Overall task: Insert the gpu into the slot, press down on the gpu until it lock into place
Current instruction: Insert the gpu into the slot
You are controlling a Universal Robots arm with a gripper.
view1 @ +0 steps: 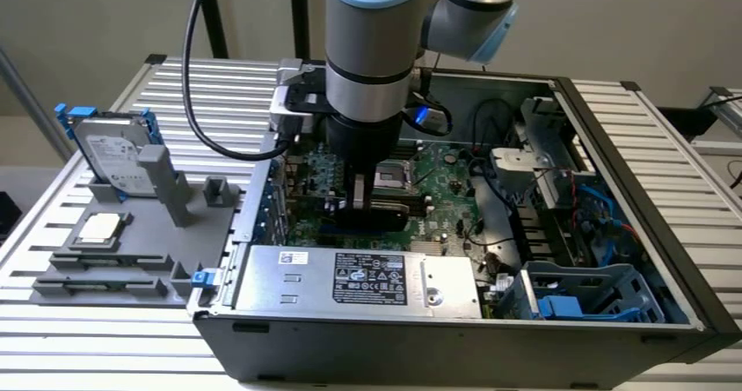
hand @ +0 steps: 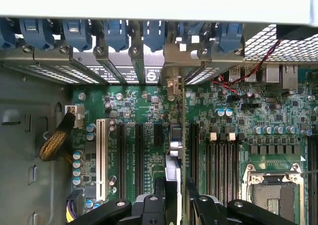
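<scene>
- The gripper (hand: 175, 189) has its jaws clamped on the gpu (hand: 176, 150), which stands on edge near the CPU socket (hand: 272, 195), with the memory strips (hand: 221, 160) between them.
- I can't tell whether it is seated square in the slot; pressing a tilted card could jam it.

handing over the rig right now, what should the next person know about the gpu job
Gripper: fingers shut on the thin flat black gpu card, low inside the open grey computer case.
Card: upright and edge-on over the green motherboard, lined up among the long black connectors, one end toward the row of blue retention clips.
Done: card is in the grip and brought down to the board.
Left: I cannot tell if its bottom edge is in the long black slot. No sign yet that it is pressed home and locked.
</scene>
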